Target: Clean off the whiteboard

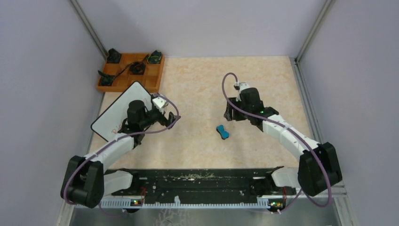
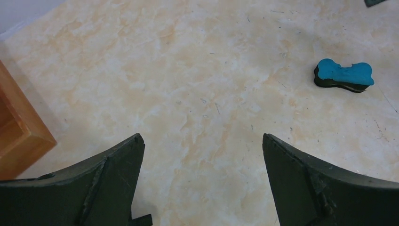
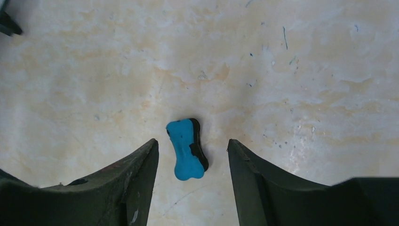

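The whiteboard (image 1: 115, 113) lies at the left of the table, tilted, with faint red marks near its front edge; my left arm covers part of it. A blue bone-shaped eraser with a black underside (image 1: 222, 132) lies on the table near the middle. My left gripper (image 1: 168, 120) is open and empty over bare table just right of the board; its view (image 2: 201, 141) shows the eraser (image 2: 346, 75) far off to the right. My right gripper (image 1: 229, 115) is open, held above the table just behind the eraser. In the right wrist view (image 3: 193, 143) the eraser (image 3: 185, 150) lies between the fingertips, untouched.
An orange compartmented wooden tray (image 1: 155, 77) with small black parts and a cable stands at the back left behind the board; its corner shows in the left wrist view (image 2: 19, 136). Grey walls with metal rails close in the left, back and right sides.
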